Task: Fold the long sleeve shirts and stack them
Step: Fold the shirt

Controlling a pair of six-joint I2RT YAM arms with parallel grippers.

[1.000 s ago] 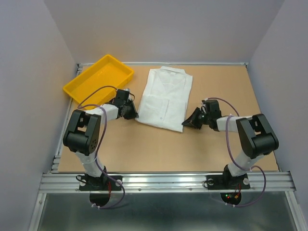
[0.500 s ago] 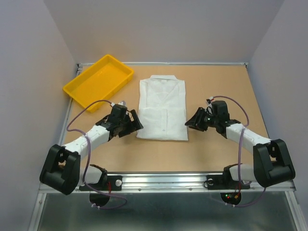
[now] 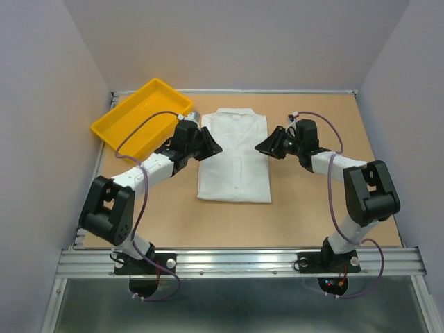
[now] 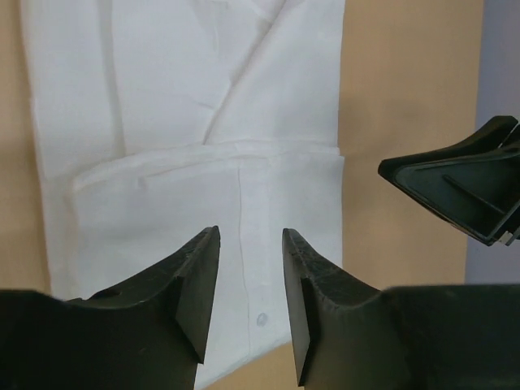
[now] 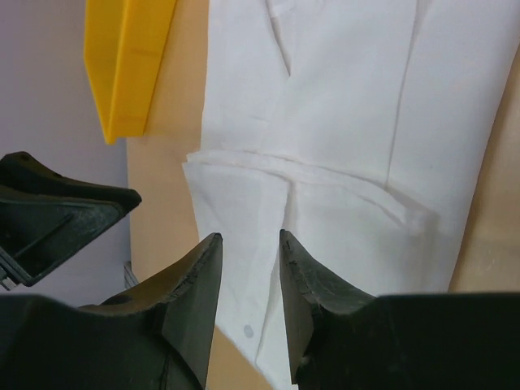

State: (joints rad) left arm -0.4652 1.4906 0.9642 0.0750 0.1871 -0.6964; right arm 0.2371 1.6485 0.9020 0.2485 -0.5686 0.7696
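A white long sleeve shirt (image 3: 234, 170) lies folded into a neat rectangle in the middle of the table, collar at the far end. My left gripper (image 3: 211, 145) hovers at its left edge and my right gripper (image 3: 263, 147) at its right edge, facing each other across the chest. In the left wrist view the left gripper (image 4: 250, 237) is open, with only the shirt's button placket (image 4: 203, 97) below the gap. The right gripper (image 5: 249, 237) is likewise open over the shirt (image 5: 349, 97), holding nothing.
A yellow tray (image 3: 104, 128) sits at the far left, close to the left arm's forearm; its edge (image 5: 130, 57) shows in the right wrist view. Grey walls enclose the table on three sides. The metal rail with the arm bases runs along the near edge.
Both grippers went from shut at the shirt's lower corners to open, and moved up over its middle. The shirt was straightened square, then stayed put.
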